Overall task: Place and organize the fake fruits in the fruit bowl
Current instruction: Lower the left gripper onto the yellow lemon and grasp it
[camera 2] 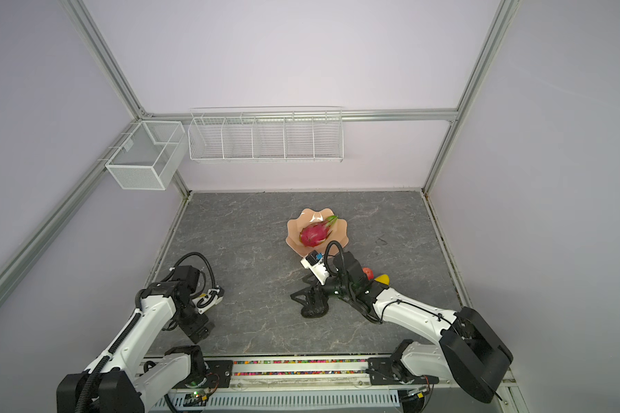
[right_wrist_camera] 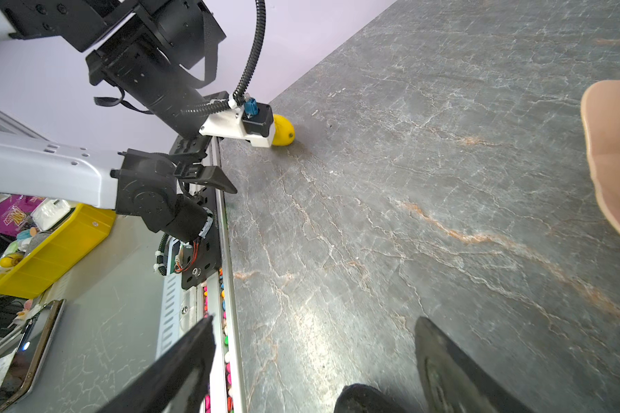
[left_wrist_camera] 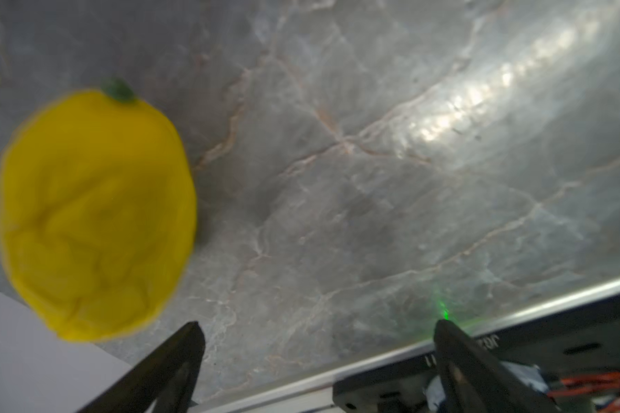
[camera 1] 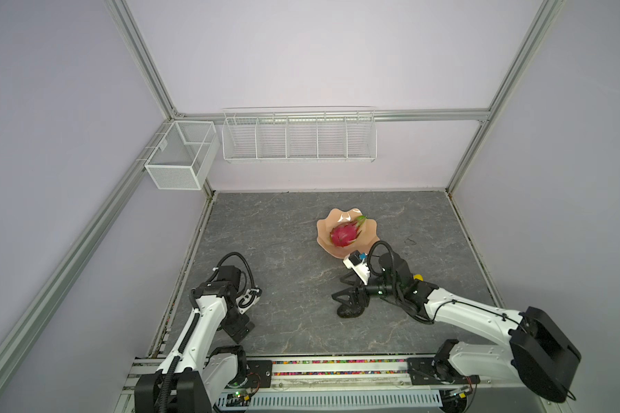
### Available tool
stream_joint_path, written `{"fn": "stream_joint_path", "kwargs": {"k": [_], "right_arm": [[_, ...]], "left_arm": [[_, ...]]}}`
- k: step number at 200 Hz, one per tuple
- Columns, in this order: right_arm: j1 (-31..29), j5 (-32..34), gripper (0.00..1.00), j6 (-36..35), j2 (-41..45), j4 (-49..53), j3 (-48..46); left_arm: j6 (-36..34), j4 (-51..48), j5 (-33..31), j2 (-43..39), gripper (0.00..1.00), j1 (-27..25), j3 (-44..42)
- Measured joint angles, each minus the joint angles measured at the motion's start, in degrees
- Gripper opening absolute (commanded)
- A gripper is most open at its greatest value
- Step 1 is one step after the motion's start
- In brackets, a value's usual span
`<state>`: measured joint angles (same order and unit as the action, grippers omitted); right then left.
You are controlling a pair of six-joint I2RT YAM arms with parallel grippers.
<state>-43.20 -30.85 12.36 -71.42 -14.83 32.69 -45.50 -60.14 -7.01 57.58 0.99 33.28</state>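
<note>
The peach-pink fruit bowl (camera 1: 325,232) (camera 2: 294,232) (right_wrist_camera: 612,161) stands mid-table with the magenta dragon fruit (camera 1: 343,234) (camera 2: 313,234) lying in it. My right gripper (camera 1: 338,288) (right_wrist_camera: 314,321) hangs open low over the table, pointing left. The black avocado (camera 1: 349,313) (right_wrist_camera: 362,398) lies on the table by the jaw bases, clear of one finger. My left gripper (camera 1: 240,329) (left_wrist_camera: 319,327) is open and empty near the front left. A yellow fruit (left_wrist_camera: 94,214) (right_wrist_camera: 283,130) lies beside it. A red apple (camera 2: 368,273) and another yellow fruit (camera 2: 382,278) peek out behind the right arm.
Two white wire baskets (camera 1: 299,137) (camera 1: 181,155) hang on the back wall and left frame. A metal rail (camera 1: 337,364) with coloured bits runs along the table's front edge. A yellow bin (right_wrist_camera: 56,246) sits off the table.
</note>
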Motion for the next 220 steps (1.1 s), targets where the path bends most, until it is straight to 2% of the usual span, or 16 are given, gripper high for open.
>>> {"fn": "stream_joint_path", "kwargs": {"k": [61, 102, 136, 163, 186, 220], "right_arm": [[0.22, -0.02, 0.88, -0.02, -1.7, 0.04, 0.0], [0.42, -0.07, 0.88, -0.22, -2.95, 0.02, 0.0], [0.46, -0.07, 0.88, -0.37, -5.33, 0.02, 0.07], [0.66, -0.04, 0.88, -0.74, -8.26, 0.07, 0.7], [1.64, -0.04, 0.88, -1.2, -10.88, 0.7, 1.81], [2.6, -0.09, 0.88, -1.68, -12.0, 0.92, 2.36]], "left_arm": [[-4.79, 10.78, -2.4, 7.19, 0.97, 1.25, 1.64], [-4.85, 12.0, -1.42, 9.4, 0.96, 2.49, 10.91], [-9.99, 15.91, -1.95, 10.38, 0.98, 4.59, 14.51], [-14.93, 20.15, -2.6, 20.72, 0.97, 6.58, 19.56], [-16.68, 21.75, -0.81, 31.8, 0.97, 6.88, 28.61], [-19.32, 24.83, 1.11, 42.8, 0.96, 6.88, 40.04]]}}
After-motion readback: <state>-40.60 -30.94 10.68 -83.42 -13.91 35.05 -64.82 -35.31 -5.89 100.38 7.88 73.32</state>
